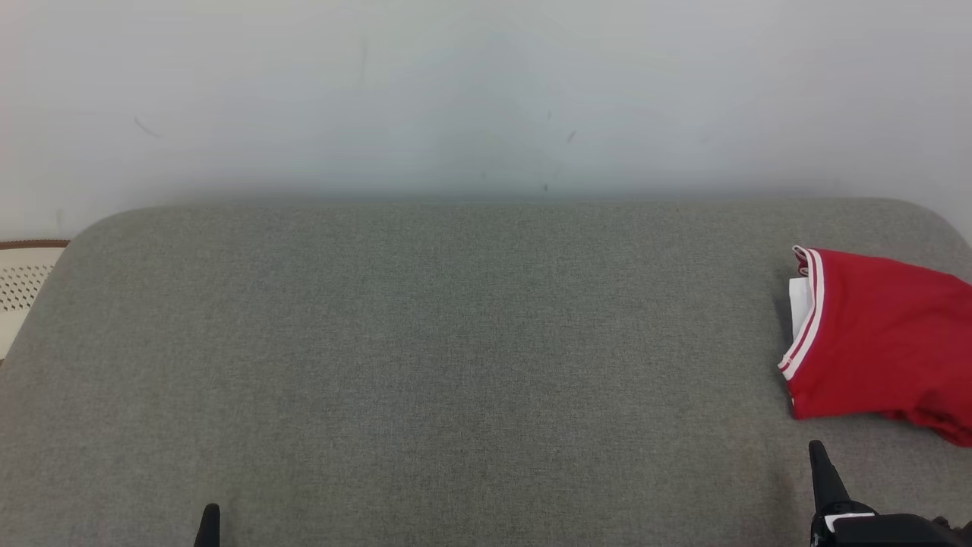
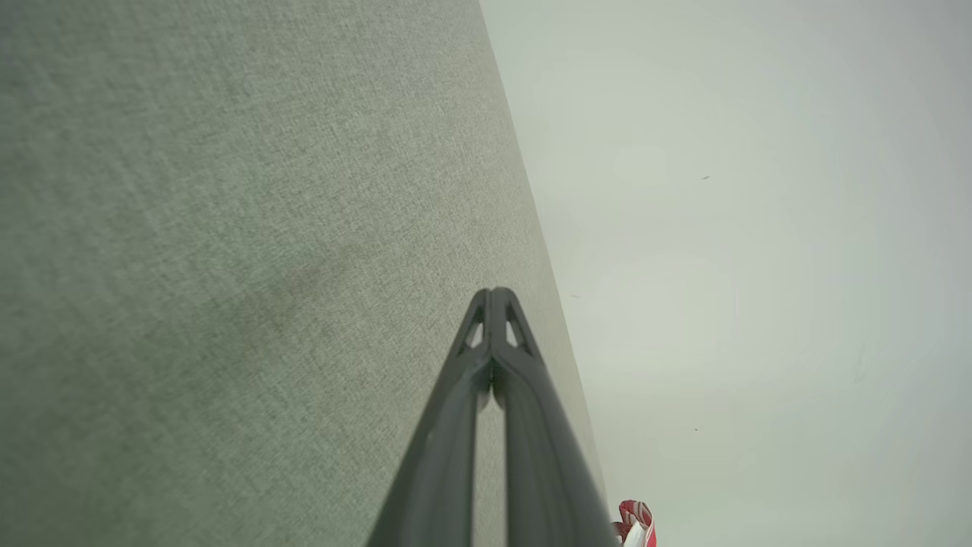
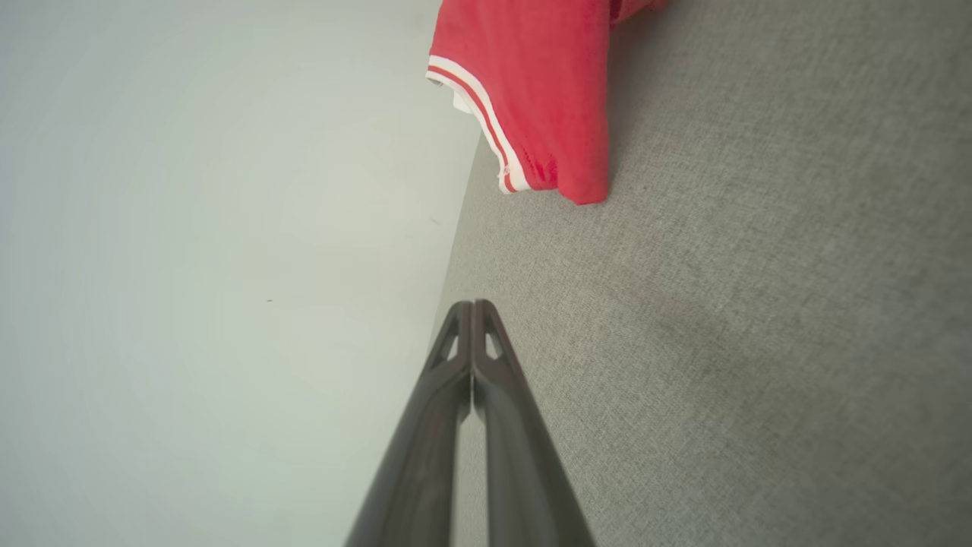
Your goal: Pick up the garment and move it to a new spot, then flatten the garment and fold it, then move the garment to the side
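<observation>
A red garment [image 1: 881, 342] with white-striped trim lies folded at the right edge of the grey fabric surface [image 1: 456, 365]. It also shows at the top of the right wrist view, the garment [image 3: 543, 91] lying ahead of the fingers, and as a small red corner [image 2: 636, 523] in the left wrist view. My right gripper [image 1: 818, 456] is shut and empty near the front edge, just short of the garment. In its own view the right gripper [image 3: 472, 308] has its tips pressed together. My left gripper [image 1: 209, 513] pokes up at the lower left, shut and empty, tips touching [image 2: 493, 295].
A pale wall [image 1: 486, 91] rises behind the grey surface. A perforated cream object with a brown rim [image 1: 23, 285] sits off the left edge. The surface has rounded back corners.
</observation>
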Motion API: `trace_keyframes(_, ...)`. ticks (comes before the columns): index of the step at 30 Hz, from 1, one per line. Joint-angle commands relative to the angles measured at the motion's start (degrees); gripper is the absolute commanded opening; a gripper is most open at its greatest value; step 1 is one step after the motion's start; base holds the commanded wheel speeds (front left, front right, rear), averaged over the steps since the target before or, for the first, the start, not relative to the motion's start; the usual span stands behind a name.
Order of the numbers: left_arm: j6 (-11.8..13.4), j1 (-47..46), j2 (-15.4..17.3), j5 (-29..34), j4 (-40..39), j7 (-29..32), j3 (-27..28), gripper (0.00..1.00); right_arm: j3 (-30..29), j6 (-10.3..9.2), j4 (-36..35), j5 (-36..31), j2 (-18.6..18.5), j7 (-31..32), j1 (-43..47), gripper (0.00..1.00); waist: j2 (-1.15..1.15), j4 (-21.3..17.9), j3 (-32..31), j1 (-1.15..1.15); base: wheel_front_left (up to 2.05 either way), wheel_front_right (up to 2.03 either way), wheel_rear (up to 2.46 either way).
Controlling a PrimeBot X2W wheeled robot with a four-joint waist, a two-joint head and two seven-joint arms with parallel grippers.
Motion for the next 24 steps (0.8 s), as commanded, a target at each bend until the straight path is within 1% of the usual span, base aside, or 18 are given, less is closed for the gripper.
trace_keyframes(1,-0.2,-0.9,0.3,-1.5,-0.6,0.3,0.3,0.00,-0.3,0.03,-0.6,1.3,0.1,0.3,-0.7,0.00,0.00,0.0,0.0,0.00,0.00,0.00,0.00)
trace_keyframes(24,-1.1,-1.4,0.4,-12.2,-1.3,3.0,1.2,0.00,-2.4,0.02,-1.6,12.0,1.0,3.0,-1.1,0.00,0.00,0.9,0.7,0.00,0.00,0.00,0.00)
